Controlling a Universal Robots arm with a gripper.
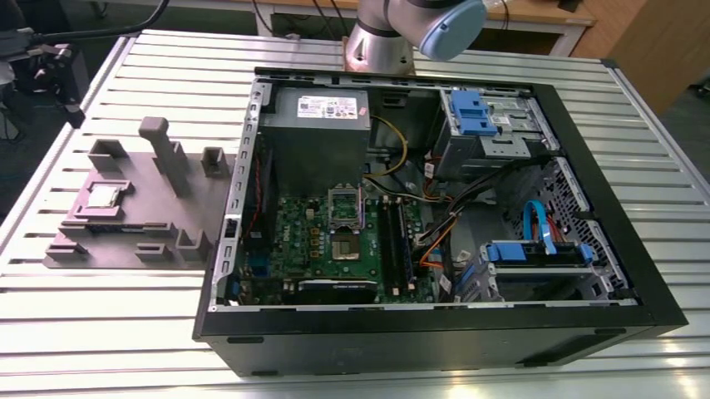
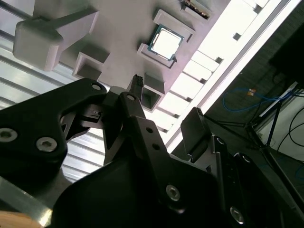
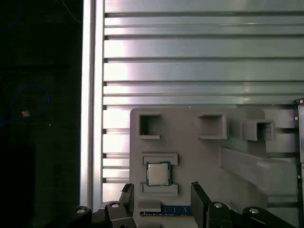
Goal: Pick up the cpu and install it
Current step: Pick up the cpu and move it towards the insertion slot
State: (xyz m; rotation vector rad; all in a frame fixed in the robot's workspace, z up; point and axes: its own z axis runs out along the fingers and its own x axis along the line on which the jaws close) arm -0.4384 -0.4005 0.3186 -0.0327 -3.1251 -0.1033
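Note:
The cpu (image 1: pixel 106 196), a small square chip with a shiny silver top, lies flat in a recess of the grey-mauve tray (image 1: pixel 145 212) on the slatted table, at the exterior view's left of the open computer case. Both wrist views look down on the cpu (image 3: pixel 158 173) (image 2: pixel 166 42) in the tray (image 3: pixel 199 161) from well above. My gripper (image 3: pixel 164 197) (image 2: pixel 166 107) hangs over it, open, with its two black fingers (image 3: pixel 127 194) spread wide and nothing between them. Inside the case, the motherboard socket (image 1: pixel 346 245) has its metal frame (image 1: pixel 345 202) flipped up.
The black computer case (image 1: pixel 444 332) lies open on the table, with a power supply (image 1: pixel 319 112), blue drive brackets (image 1: pixel 471 112) and loose cables. Upright blocks (image 1: pixel 166 154) rise from the tray. A memory stick (image 3: pixel 171 210) lies beside the cpu. The table's edge (image 3: pixel 88 95) runs close to the tray.

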